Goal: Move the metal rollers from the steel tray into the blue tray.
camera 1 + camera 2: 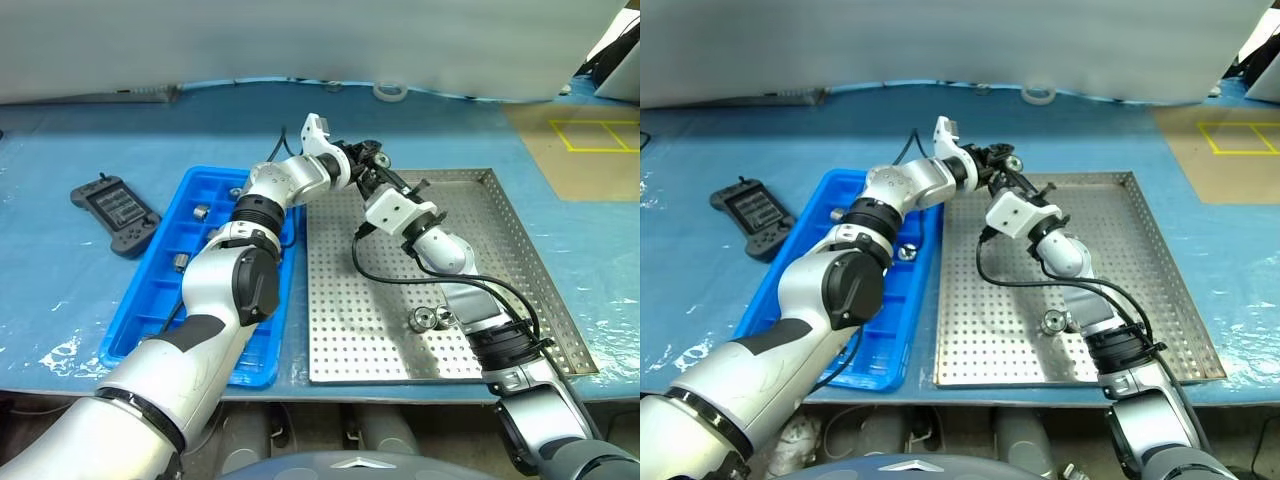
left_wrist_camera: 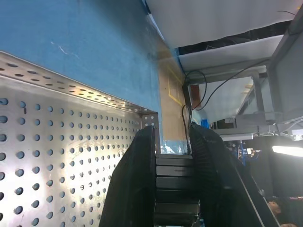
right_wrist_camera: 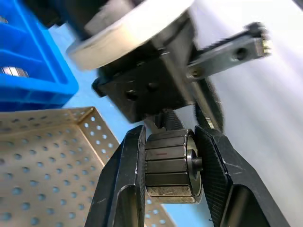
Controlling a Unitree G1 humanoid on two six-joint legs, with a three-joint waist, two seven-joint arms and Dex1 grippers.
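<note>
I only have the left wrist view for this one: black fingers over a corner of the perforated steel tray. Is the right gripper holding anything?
Observer: Yes. The right gripper is clamped on a metal roller, with one finger on each side of it.
Operator: Are any rollers lying in the steel tray?
Observer: Two loose rollers seem to lie together on the steel tray, close beside the right forearm.
Operator: And the blue tray?
Observer: The blue tray holds a few stored rollers, each in its own compartment.
</note>
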